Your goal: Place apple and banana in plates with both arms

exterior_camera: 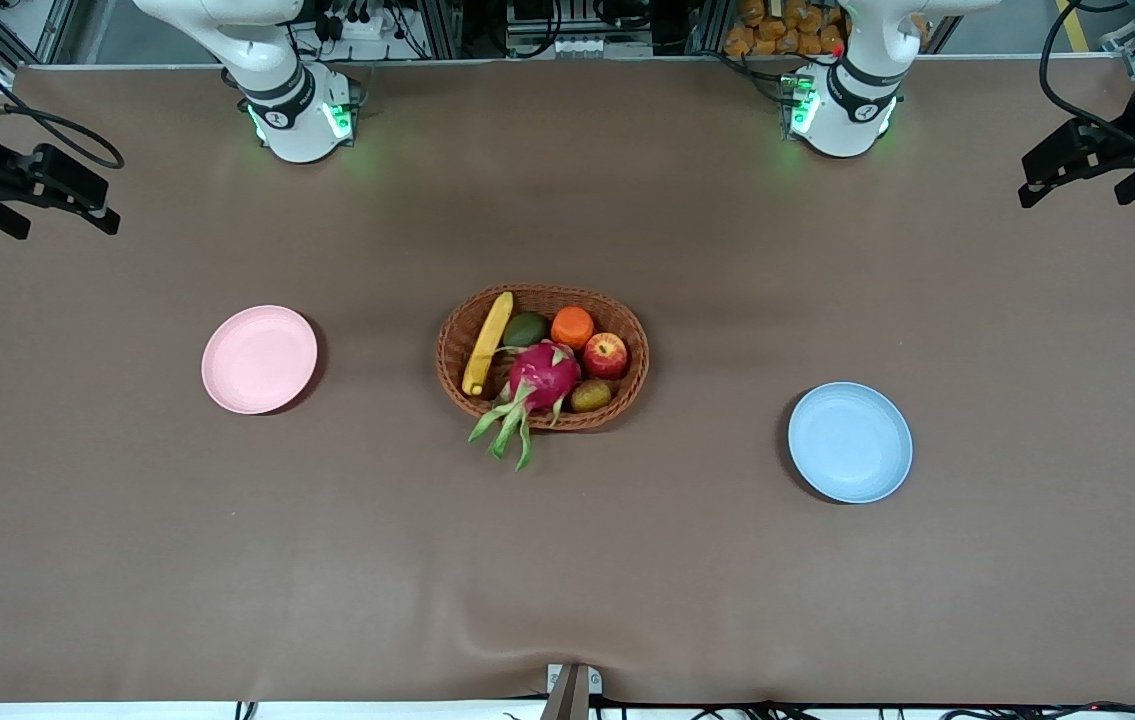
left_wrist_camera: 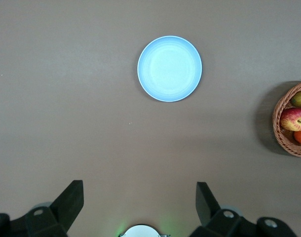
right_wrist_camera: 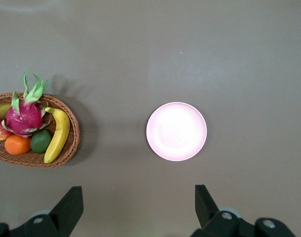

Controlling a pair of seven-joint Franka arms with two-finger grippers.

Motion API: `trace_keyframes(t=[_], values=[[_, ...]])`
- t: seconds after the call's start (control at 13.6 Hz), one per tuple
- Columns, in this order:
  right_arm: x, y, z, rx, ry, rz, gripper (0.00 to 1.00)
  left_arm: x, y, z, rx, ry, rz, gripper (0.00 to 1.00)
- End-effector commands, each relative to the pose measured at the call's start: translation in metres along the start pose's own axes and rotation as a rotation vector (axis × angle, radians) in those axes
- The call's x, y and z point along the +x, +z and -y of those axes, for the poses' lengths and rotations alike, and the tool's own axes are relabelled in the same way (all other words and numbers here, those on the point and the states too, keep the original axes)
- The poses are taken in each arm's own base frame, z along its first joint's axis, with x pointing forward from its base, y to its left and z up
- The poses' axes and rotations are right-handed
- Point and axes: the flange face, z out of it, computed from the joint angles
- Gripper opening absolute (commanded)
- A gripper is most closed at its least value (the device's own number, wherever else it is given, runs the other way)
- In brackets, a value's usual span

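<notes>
The banana (exterior_camera: 487, 342) and the apple (exterior_camera: 605, 354) lie in a brown woven basket (exterior_camera: 542, 293) mid-table. The banana also shows in the right wrist view (right_wrist_camera: 57, 135), the apple in the left wrist view (left_wrist_camera: 294, 119). The pink plate (exterior_camera: 259, 359) lies empty toward the right arm's end and shows in the right wrist view (right_wrist_camera: 176, 131). The blue plate (exterior_camera: 850, 441) lies empty toward the left arm's end and shows in the left wrist view (left_wrist_camera: 169, 68). My right gripper (exterior_camera: 65, 222) (right_wrist_camera: 138, 189) is open and empty, high over the table's right-arm end. My left gripper (exterior_camera: 1075, 195) (left_wrist_camera: 139, 186) is open and empty, high over the left-arm end.
The basket also holds a magenta dragon fruit (exterior_camera: 542, 372) whose green leaves hang over the rim, an orange (exterior_camera: 572, 326), a green fruit (exterior_camera: 526, 328) and a small brownish fruit (exterior_camera: 590, 396). Brown cloth covers the whole table (exterior_camera: 567, 560).
</notes>
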Motion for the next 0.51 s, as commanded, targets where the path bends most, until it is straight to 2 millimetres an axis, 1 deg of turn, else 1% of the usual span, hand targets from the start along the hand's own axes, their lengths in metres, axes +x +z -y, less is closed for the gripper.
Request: trace_keyframes(t=[0.0,0.15,0.44], values=[[0.0038,-0.0039,-0.0022,-0.024,-0.011,-0.008,1.00,0.0009,-0.0035,-0.0008,0.001,-0.012,0.005,1.00],[0.0041,-0.0042,-0.0068,-0.028,-0.003,-0.009,1.00,0.0010,-0.0042,0.0008,0.000,-0.011,0.004,1.00],[0.0040,-0.0034,-0.0077,-0.028,0.001,-0.006,1.00,0.0017,-0.0027,0.0023,0.000,-0.008,0.007,1.00]])
